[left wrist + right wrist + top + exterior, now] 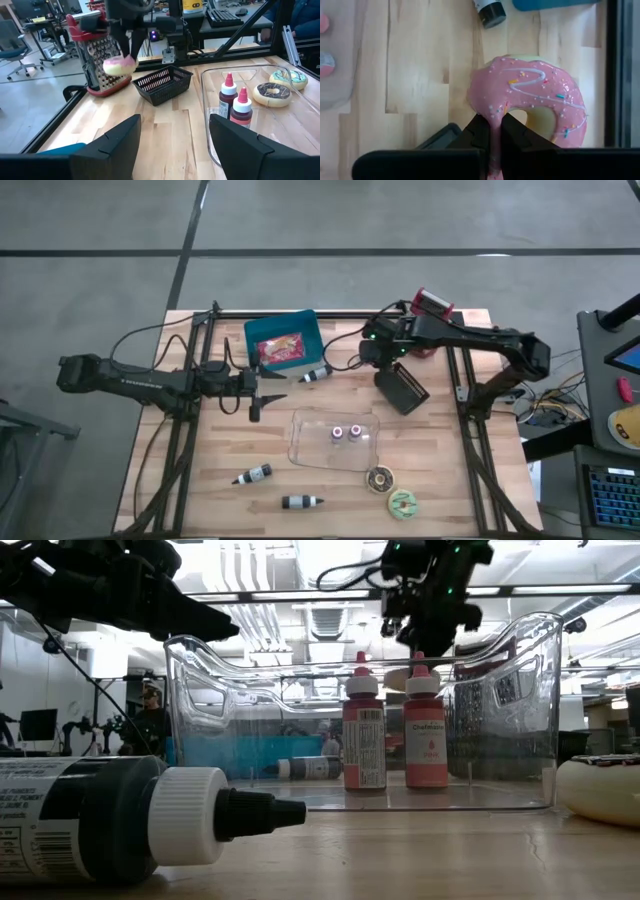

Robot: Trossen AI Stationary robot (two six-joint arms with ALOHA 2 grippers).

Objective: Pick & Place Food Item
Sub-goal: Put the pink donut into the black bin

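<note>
A pink-frosted donut with sprinkles (530,95) hangs in the air over the back part of the table, just right of centre, above the wood beside a black mesh basket (164,84). My right gripper (495,135) is shut on it; the left wrist view shows the donut (119,65) in front of a red-handled grater (95,55). My left gripper (268,402) waits open at the table's left-centre, level, with nothing between its fingers. My right gripper pinches the donut's ring at one side (492,117) between its two fingers. The fingers come from above, slanting steeply down. The donut hangs below the fingertips, tilted, clear of the table.
A clear bin (300,442) at mid-table holds two red bottles (347,433). A chocolate donut (379,478) and a green one (404,503) lie near its right front. A teal tray (284,340) stands at the back. Black bottles (253,475) (302,501) (314,374) lie about.
</note>
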